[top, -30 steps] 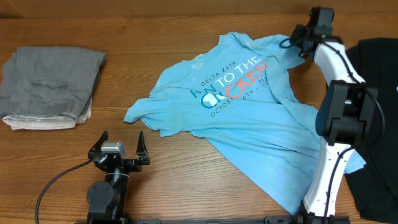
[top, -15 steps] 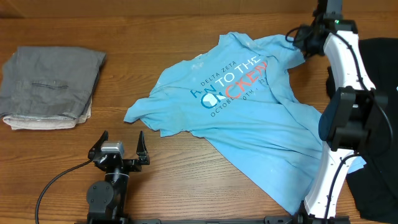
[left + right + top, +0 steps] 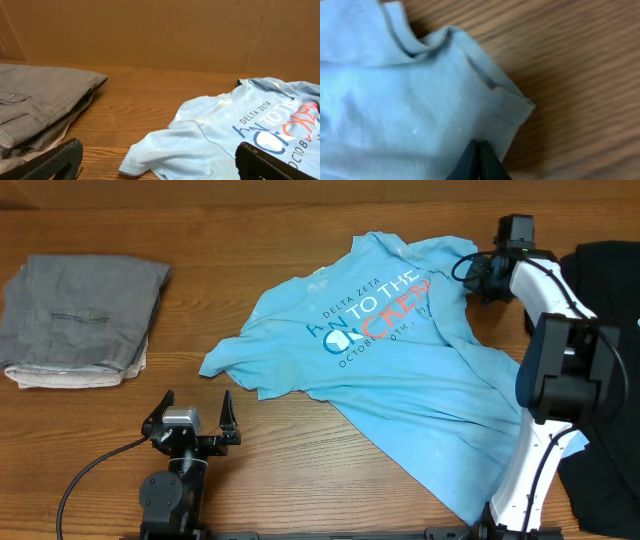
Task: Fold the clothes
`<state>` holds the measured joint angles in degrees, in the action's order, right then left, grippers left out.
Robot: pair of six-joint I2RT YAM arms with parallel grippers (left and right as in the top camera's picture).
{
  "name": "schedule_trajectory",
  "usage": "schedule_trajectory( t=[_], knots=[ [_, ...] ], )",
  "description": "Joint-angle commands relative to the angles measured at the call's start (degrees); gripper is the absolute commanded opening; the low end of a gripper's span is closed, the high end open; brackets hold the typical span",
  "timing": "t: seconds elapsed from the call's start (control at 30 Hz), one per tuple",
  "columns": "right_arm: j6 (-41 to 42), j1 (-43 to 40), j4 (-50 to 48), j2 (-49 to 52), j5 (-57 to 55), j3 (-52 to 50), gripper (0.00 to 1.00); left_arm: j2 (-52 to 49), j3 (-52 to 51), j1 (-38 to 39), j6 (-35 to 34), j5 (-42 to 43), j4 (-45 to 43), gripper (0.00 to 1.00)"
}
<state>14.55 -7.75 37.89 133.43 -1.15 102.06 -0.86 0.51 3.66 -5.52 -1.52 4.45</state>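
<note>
Trousers (image 3: 85, 320), grey and folded, lie ahead and well to the left of your left gripper (image 3: 193, 408). That gripper sits well above the table (image 3: 300, 480) with its jaws spread wide and nothing between them. Ahead of it and to its right lies the light blue shirt (image 3: 400, 370), print up but rumpled. One sleeve curls toward the left gripper, and the body runs slantwise back toward the right arm's base. Your right gripper (image 3: 479, 157) is at the shirt's far sleeve, clenched tight. Its wrist view shows the tips meeting on the hem, so it seems to have a thin pinch of cloth. The step in hand, as I judge it, is spreading the shirt flat before any fold. Lift only enough to free the sleeve from the wood, then draw it slowly outward, away from the lettering. Watch the hem at your tips, because so shallow a bite may slip; if it does, let go and take a deeper one. Mind the black garment (image 3: 612, 290) just to the right of that arm, and do not drag the blue cloth over it.
</note>
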Motion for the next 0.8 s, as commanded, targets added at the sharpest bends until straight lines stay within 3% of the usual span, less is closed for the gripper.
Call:
schedule_trajectory(
  t=[0.0,0.17,0.27,0.33,0.47,0.5,0.53,0.77],
  knots=[
    [0.72,-3.74,1.49,-0.66,-3.54,-1.55,0.04,0.55,-0.2,-0.11,1.27,0.5,-0.17,0.99],
    [-0.35,-5.79,0.11,-0.66,0.66,-1.07,0.04,0.55,-0.2,-0.11,1.27,0.5,-0.15,1.0],
    [-1.46,-5.84,-0.04,-0.98,5.33,1.36,0.12,0.55,-0.2,-0.11,1.27,0.5,-0.17,1.0],
    [-1.44,-5.64,0.22,-2.19,9.31,4.94,0.27,0.55,-0.2,-0.11,1.27,0.5,-0.17,1.0],
    [-0.79,-5.44,3.54,-5.88,11.32,12.26,0.76,0.55,-0.2,-0.11,1.27,0.5,-0.15,1.0],
    [-0.79,-5.44,5.2,-6.95,11.15,13.92,0.96,0.55,-0.2,-0.11,1.27,0.5,-0.17,1.0],
    [-0.76,-5.46,7.32,-8.2,10.88,15.8,1.0,0.55,-0.2,-0.11,1.27,0.5,-0.17,1.0],
    [-0.85,-8.35,21.51,-15.34,8.07,22.14,1.0,0.55,-0.2,-0.11,1.27,0.5,-0.17,1.0]
  ],
)
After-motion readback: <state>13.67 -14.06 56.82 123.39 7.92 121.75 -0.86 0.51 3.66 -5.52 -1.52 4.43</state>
